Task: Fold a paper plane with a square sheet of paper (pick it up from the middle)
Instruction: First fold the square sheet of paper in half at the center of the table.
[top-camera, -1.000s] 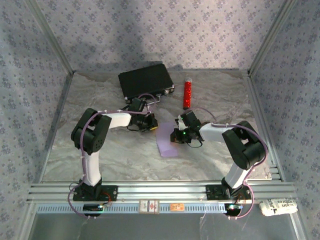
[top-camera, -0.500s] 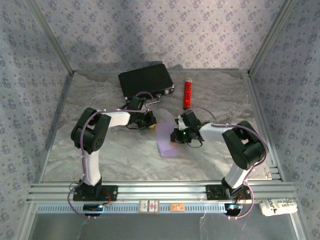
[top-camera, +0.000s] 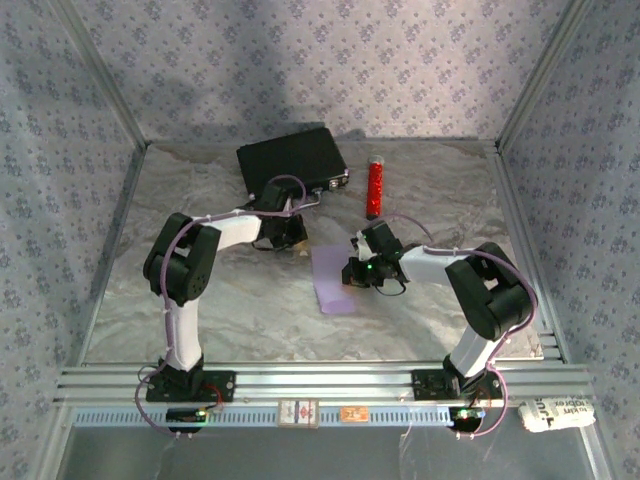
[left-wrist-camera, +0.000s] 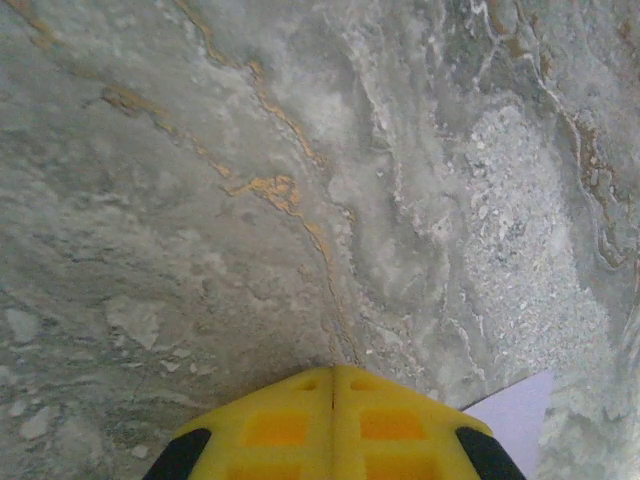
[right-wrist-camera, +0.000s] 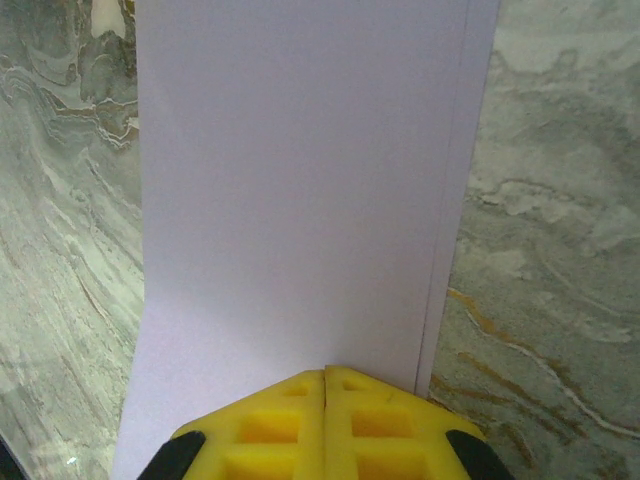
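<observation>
The square sheet of paper (top-camera: 332, 285) lies on the marble table, pale lilac and folded into a double-layer rectangle; no paper plane shape is in view. My right gripper (top-camera: 349, 274) is shut, its yellow tips resting on the sheet's right side, about midway along it. In the right wrist view (right-wrist-camera: 325, 371) the paper (right-wrist-camera: 300, 180) stretches away from it, with the two layers offset along the right side. My left gripper (top-camera: 297, 244) is shut and empty over bare table just beyond the sheet's far left corner. The left wrist view (left-wrist-camera: 333, 370) has one paper corner (left-wrist-camera: 515, 418) at the lower right.
A black case (top-camera: 291, 160) lies at the back, just behind the left wrist. A red cylinder (top-camera: 375, 187) lies to its right. Aluminium rails (top-camera: 320, 380) run along the near edge, and patterned walls close in the sides.
My left gripper has drawn back from the sheet's far left corner toward the black case. The paper's far edge now lies flat. The right gripper has not moved.
</observation>
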